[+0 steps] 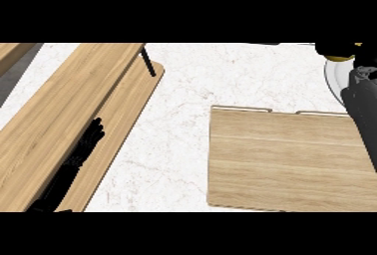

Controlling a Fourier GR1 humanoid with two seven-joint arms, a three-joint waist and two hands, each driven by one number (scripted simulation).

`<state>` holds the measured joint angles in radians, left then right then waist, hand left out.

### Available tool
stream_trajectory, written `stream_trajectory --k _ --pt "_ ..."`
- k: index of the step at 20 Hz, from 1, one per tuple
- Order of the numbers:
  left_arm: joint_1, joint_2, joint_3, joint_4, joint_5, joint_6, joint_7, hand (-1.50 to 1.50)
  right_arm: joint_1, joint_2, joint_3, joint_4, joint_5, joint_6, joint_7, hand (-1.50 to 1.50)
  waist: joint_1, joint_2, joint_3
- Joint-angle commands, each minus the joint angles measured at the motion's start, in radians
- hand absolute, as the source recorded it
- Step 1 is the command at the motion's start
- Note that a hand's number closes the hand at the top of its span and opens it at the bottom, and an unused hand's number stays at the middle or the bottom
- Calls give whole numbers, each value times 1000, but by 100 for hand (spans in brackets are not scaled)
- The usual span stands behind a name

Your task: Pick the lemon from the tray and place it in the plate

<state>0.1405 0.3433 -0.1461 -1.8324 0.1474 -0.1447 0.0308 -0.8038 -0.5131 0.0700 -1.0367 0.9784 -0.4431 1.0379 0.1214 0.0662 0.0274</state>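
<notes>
right hand [340,50] curled round lemon [340,58] above plate [331,74]; its axis unclear.

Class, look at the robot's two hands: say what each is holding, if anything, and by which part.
The right hand is curled around the lemon over the plate, covering its top; only the yellow underside shows. The left hand holds nothing.

Left robot hand [83,149]: I see it all black, slender fingers, almost a silhouette.
Right robot hand [340,50]: black too, from what I see.
Right forearm [362,112]: dark grey, smooth, rounded casing.
</notes>
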Motion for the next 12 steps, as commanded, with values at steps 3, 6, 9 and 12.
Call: stream_trajectory --k 3,6,9,12 --pt "48 -76 -20 122 38 71 110 0 -81 20 -94 97 171 -212 188 150 -6 7 -28" --pt "47 -93 -22 126 48 85 120 0 -56 62 -127 121 239 -318 173 150 -22 10 -25" --pt "63 -94 -1 147 41 101 118 0 -54 42 -188 173 300 -354 169 150 -44 1 -26" --pt "65 -95 5 123 43 103 134 0 -16 47 -228 230 382 -414 168 150 -55 1 -24"
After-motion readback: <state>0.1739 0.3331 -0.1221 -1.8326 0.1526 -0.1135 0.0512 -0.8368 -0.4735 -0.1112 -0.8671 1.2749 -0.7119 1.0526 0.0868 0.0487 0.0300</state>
